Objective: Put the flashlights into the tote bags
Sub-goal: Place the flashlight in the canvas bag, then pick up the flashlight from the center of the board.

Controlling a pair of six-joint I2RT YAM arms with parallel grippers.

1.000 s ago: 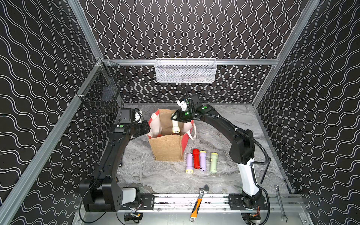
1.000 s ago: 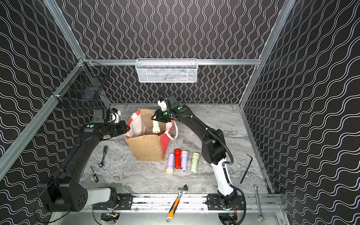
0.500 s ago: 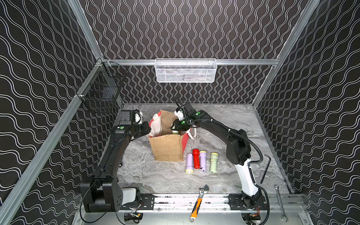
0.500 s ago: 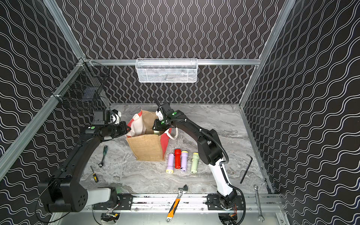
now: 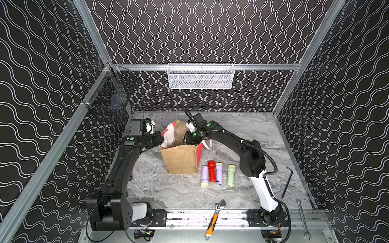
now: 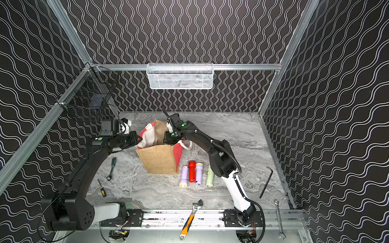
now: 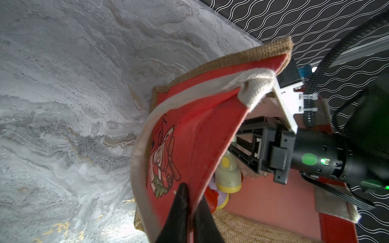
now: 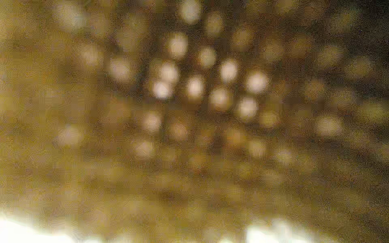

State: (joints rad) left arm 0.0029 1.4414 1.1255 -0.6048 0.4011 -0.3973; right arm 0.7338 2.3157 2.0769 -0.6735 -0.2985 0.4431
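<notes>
The tan jute tote bag (image 5: 181, 160) (image 6: 157, 160) stands open mid-table. My left gripper (image 7: 192, 212) (image 5: 162, 141) is shut on its red printed wall (image 7: 189, 126), holding the mouth open. My right gripper (image 5: 188, 137) (image 6: 168, 137) reaches down inside the bag. In the left wrist view its fingertips are hidden behind the rim, right beside a pale green flashlight (image 7: 228, 176) lying on lilac (image 7: 223, 199) and red ones. Right of the bag lie a lilac flashlight (image 5: 204, 175), a red one (image 5: 212, 171), another lilac (image 5: 219, 173) and a pale green one (image 5: 231, 175). Blurred jute fills the right wrist view.
An orange-handled wrench (image 5: 213, 221) lies on the front rail, with a hex key (image 5: 286, 183) and a spanner (image 5: 303, 218) at the right. A green-handled wrench (image 6: 111, 168) and a small screwdriver (image 6: 101, 188) lie left. A white mesh basket (image 5: 200, 75) and a black wire basket (image 5: 109, 101) hang on the walls.
My right gripper has come down from above the bag's mouth, where it carried a yellow-headed flashlight, to deep inside the bag. The left gripper has kept its hold on the wall.
</notes>
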